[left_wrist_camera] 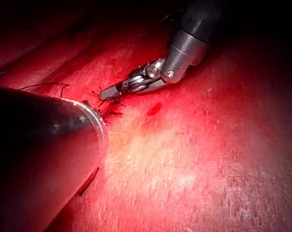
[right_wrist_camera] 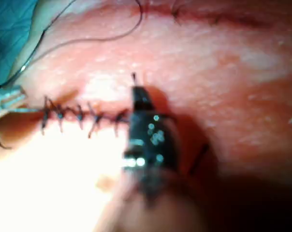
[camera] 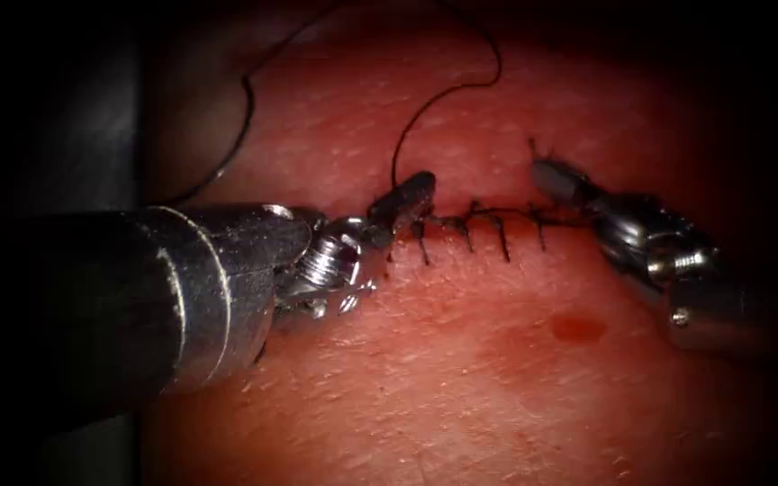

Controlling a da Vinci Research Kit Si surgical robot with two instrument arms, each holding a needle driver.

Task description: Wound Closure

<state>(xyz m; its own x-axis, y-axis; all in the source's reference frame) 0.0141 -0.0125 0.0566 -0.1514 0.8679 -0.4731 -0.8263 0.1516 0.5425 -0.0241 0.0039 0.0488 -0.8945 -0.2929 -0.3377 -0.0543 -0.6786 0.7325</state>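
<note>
Stitched cut (camera: 474, 220) on tissue (camera: 461, 360), flanked by two claws.
Thread (camera: 407, 135) is gripped by closed left claw (camera: 404, 200); thread end is pinched by closed right claw (camera: 547, 173); overtension could tear stitches.

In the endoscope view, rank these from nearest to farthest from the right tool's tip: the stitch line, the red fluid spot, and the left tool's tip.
From the right tool:
1. Stitch line: its right end lies beside the tip.
2. Left tool: at the line's far left end, where the thread runs up.
3. Red fluid spot: below the cut, on open tissue.
</note>
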